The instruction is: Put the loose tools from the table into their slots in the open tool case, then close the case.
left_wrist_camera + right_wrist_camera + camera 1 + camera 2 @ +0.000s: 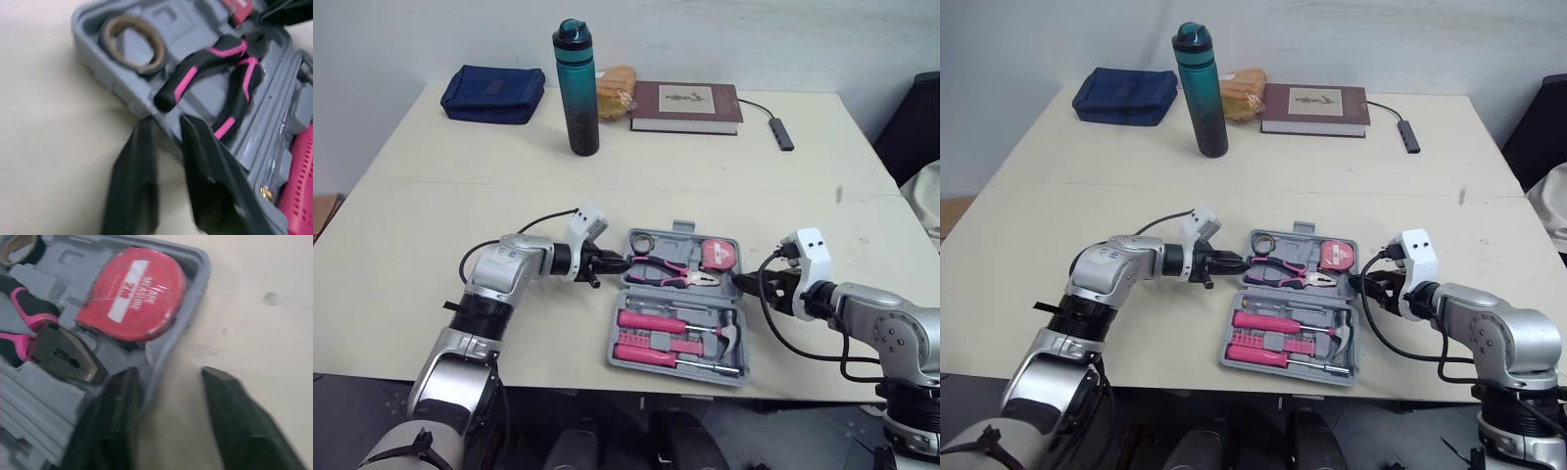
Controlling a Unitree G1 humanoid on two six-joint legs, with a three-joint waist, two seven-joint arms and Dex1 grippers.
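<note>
- Near the front edge of the tabletop [431, 284], the grey tool case [681, 235] lies open and flat, between the two arms.
- Its far half holds a tape roll [641, 242] at the left, pink-and-black pliers [671, 272] in the middle and a red tape measure [718, 255] at the right.
- Its near half holds a pink-handled screwdriver and, behind it, a pink-handled hammer [729, 338] with its head at the right end.
- The left claw [615, 264] is level with the pliers' handles, at the left wall of the case's far half.
- In the left wrist view its black fingers [132, 181] are slightly parted, with tabletop showing in the gap and the case's rim just at their tips. I cannot tell whether they pinch it.
- The right claw [744, 284] is at the right wall of the far half, just beside the tape measure.
- In the right wrist view its fingers [117, 421] are spread wide. One is over the inside of the case by the pliers' nose, the other is outside over the tabletop, and the case wall runs between them ungripped.
- Along the far side of the tabletop, well apart from the case, are a blue pouch [494, 93], a teal bottle [576, 88] standing upright, a brown book [685, 106] and a small dark adapter on a cable [783, 132].
</note>
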